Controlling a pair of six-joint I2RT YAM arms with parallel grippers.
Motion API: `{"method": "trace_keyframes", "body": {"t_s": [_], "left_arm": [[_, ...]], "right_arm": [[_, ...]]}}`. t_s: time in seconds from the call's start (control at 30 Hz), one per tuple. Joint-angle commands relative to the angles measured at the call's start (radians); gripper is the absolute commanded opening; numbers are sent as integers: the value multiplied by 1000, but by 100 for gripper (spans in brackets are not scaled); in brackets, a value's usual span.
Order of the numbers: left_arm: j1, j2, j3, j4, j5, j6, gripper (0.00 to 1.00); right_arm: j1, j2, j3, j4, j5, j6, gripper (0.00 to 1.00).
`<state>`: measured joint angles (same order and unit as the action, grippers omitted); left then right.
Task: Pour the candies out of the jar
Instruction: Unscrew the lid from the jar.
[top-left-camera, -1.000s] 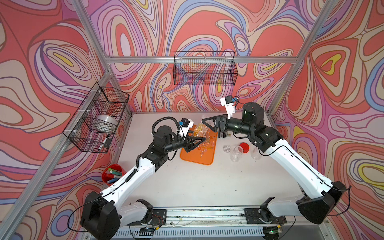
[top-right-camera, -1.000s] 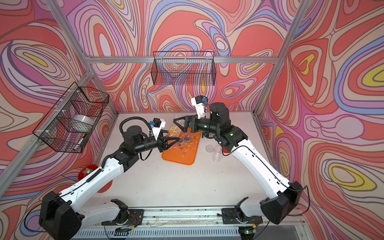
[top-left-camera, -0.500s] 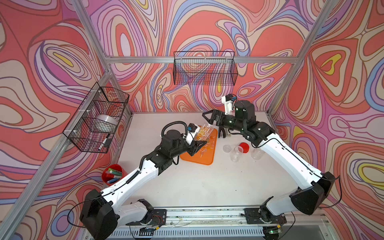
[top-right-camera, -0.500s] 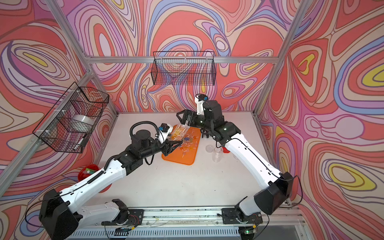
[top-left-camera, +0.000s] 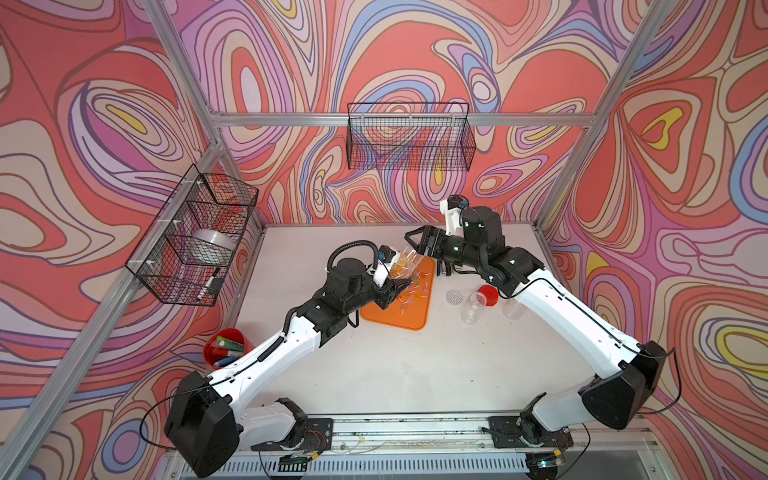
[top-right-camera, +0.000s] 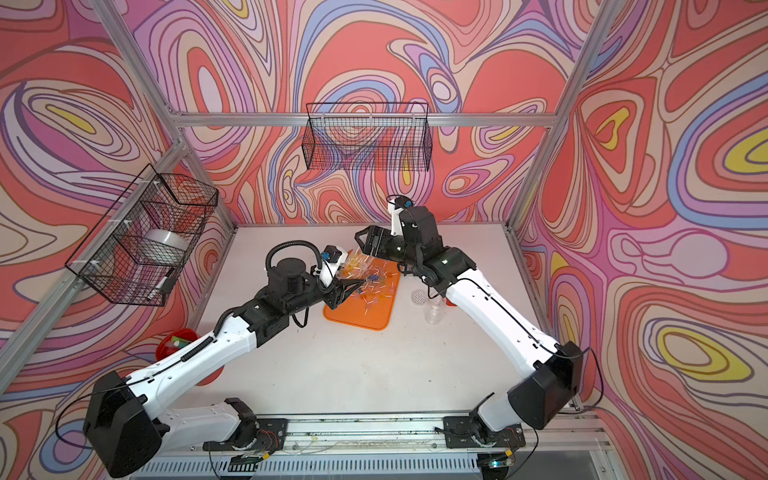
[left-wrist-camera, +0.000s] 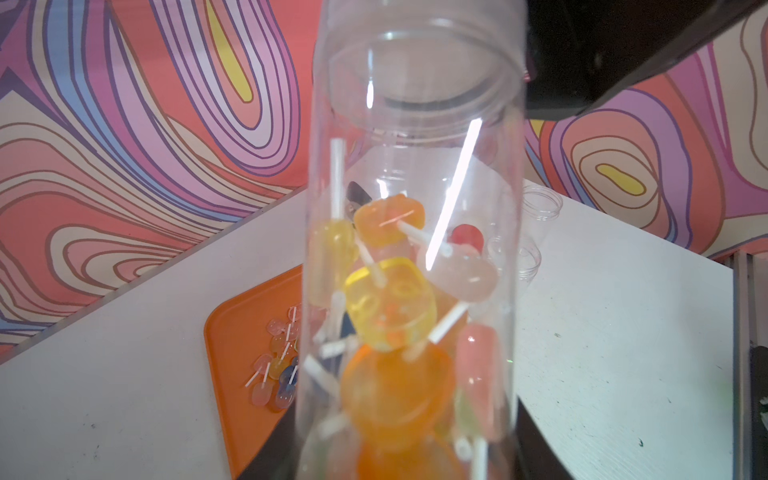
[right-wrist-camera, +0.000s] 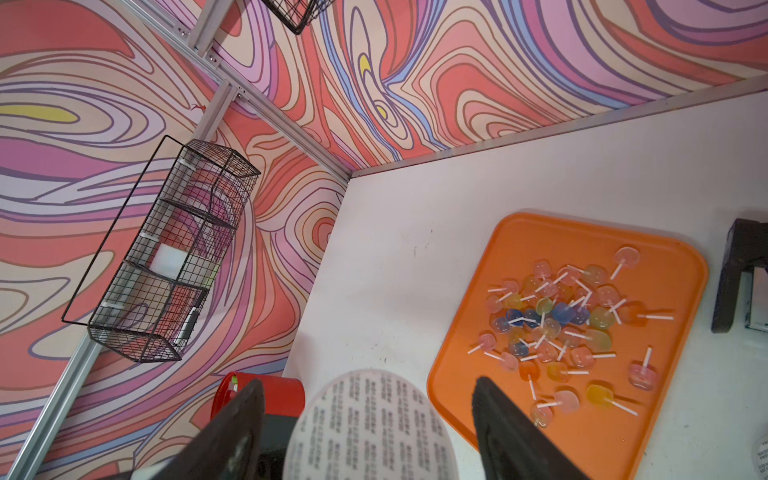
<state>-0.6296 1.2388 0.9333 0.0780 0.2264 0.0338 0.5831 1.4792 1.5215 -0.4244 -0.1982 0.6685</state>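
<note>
Left end effector (top-left-camera: 395, 287) clamped on clear jar (top-left-camera: 409, 262) of candies (left-wrist-camera: 390, 307) tilted above orange tray (top-left-camera: 399, 320); right end effector (right-wrist-camera: 368, 384), jaws apart, straddles jar's printed white end.

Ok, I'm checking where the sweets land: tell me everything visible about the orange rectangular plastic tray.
The orange tray has rounded corners and a low raised rim, looks like plastic, and lies flat on the white table. Small clear-wrapped candies on white sticks lie heaped on it. The left gripper holds a clear plastic jar over it.
</note>
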Motion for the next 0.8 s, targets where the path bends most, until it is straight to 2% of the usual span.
{"method": "trace_keyframes", "body": {"t_s": [0.0,0.23,0.37,0.47,0.57,0.77], "left_arm": [[-5,-4,41,17,-7,16,0],[-5,-5,47,21,3,0,0],[0,-16,48,25,45,-5,0],[49,-26,45,54,247,-54,0],[103,-37,29,135,441,-142,0],[123,-45,34,184,595,-196,0]], "right_arm": [[7,-1,-5,12,10,-2,70],[7,0,4,-9,19,-30,48],[7,-5,15,-31,-29,-102,44],[4,-35,-3,14,-205,-216,43],[-6,-70,-18,40,-378,-270,41],[-28,-130,-48,75,-596,-294,39]]}}
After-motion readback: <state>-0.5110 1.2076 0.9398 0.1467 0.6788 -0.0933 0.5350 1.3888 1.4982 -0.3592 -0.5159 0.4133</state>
